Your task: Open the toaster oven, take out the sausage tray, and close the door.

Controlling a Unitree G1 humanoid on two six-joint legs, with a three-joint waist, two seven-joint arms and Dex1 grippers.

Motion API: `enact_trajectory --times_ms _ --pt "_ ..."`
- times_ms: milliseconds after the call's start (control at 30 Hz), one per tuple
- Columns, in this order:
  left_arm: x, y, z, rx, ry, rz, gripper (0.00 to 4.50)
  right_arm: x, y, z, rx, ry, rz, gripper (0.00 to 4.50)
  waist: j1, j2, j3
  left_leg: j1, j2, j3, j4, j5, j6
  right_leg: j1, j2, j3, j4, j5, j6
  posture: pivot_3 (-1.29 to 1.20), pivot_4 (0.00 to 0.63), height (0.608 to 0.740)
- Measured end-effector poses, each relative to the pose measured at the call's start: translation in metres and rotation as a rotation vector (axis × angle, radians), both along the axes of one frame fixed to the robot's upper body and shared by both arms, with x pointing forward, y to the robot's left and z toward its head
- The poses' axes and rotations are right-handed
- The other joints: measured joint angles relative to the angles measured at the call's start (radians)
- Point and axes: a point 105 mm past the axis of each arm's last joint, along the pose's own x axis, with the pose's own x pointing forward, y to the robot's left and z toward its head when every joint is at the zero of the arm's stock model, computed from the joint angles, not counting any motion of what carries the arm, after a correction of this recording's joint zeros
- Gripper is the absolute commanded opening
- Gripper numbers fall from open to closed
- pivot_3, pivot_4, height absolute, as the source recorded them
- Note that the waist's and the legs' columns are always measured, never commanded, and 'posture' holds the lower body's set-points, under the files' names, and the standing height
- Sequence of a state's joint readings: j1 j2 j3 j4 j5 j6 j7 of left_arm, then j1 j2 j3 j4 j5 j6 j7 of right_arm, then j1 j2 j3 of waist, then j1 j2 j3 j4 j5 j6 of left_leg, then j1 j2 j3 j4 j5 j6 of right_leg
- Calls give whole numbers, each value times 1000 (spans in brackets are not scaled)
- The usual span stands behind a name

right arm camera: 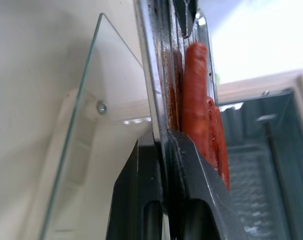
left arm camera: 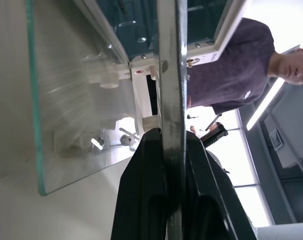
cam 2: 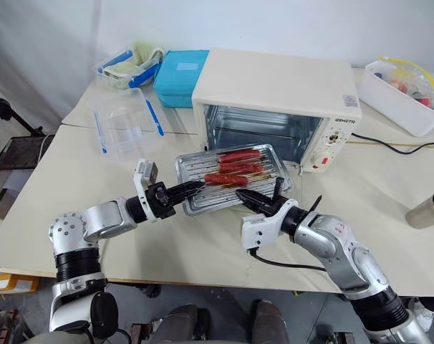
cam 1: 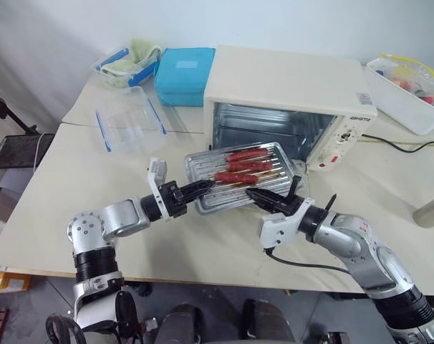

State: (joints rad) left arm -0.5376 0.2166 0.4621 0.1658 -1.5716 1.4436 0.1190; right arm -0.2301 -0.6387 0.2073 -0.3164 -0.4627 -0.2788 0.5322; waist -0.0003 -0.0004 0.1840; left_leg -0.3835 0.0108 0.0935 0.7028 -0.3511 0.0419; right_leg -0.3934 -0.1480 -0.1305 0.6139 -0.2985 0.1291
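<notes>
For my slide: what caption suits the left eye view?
Both grippers clamp the sausage tray before the open toaster oven.

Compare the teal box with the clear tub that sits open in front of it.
The teal box is opaque and its lid is on; the clear tub is see-through, lidless and holds nothing. The teal box is plain; the clear tub has blue clips on its sides. The teal box lies against the toaster oven; the clear tub stands apart from it. Both are shallow, rectangular and rest on the table.
</notes>
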Motion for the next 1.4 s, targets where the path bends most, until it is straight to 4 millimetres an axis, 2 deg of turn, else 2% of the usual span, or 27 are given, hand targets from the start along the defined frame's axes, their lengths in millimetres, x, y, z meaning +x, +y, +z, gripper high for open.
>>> enact_trajectory --times_ms 100,233,367,433,533,600,767,800,933,1100,1233,1333,1400 --pt "1 6 6 -48 35 44 0 -6 3 8 47 12 35 1897 -1 0 0 1 0 -1 0 0 0 0 0 2 0 0 0 0 150 740" --pt "2 19 9 -104 69 127 0 -10 -7 11 65 33 51 3203 -1 0 0 2 0 0 -1 0 0 2 0 2 -1 0 0 0 150 740" --pt "-7 34 8 -116 50 181 0 -13 -25 11 106 80 40 3203 1 0 0 4 -1 1 -2 0 0 4 0 2 -2 0 0 0 150 740" --pt "-17 47 -2 -113 64 233 0 -9 -47 11 136 103 -15 3203 0 0 0 9 -1 2 -5 0 0 8 0 2 -4 0 0 0 150 740" --pt "-33 65 -19 -114 99 314 0 -5 -78 12 213 150 -88 2580 0 0 0 14 0 1 -6 0 0 14 1 2 -8 0 -1 0 150 740" --pt "-47 79 -26 -116 105 383 0 -5 -102 7 257 223 -133 1899 -1 0 0 15 1 0 -6 -1 0 16 1 4 -8 -1 -1 0 150 740" --pt "-69 102 -25 -149 56 499 0 -2 -133 -2 397 388 -167 203 0 0 0 16 1 0 -4 -1 -1 17 1 10 -8 -1 -1 0 150 740" --pt "-75 107 -26 -158 51 526 0 -1 -142 -8 420 444 -185 53 -1 0 0 16 1 0 -5 -1 0 17 1 10 -9 -1 -1 0 150 740" --pt "-90 121 -36 -185 79 629 0 -4 -167 -38 475 685 -239 53 0 0 0 16 1 0 -5 -2 0 17 0 10 -12 -1 -2 0 150 740" --pt "-101 132 -35 -242 69 774 0 -6 -170 -72 493 967 -237 53 -2 1 0 16 3 0 -4 -3 -1 17 -3 11 -15 -1 -3 0 150 740" --pt "-102 132 -31 -274 55 827 0 5 -159 -70 492 1001 -180 53 -2 1 0 16 5 0 -4 -4 -3 17 -3 11 -16 -2 -4 0 150 740" --pt "-102 127 -27 -287 52 841 0 11 -136 -69 559 1029 -77 53 -2 2 0 16 5 0 -5 -5 -4 17 -2 11 -17 -2 -4 0 150 740" --pt "-102 124 -27 -290 55 841 0 11 -130 -68 589 1043 -46 53 1 3 0 15 4 0 -5 -5 -3 17 -1 11 -17 -2 -4 0 150 740"
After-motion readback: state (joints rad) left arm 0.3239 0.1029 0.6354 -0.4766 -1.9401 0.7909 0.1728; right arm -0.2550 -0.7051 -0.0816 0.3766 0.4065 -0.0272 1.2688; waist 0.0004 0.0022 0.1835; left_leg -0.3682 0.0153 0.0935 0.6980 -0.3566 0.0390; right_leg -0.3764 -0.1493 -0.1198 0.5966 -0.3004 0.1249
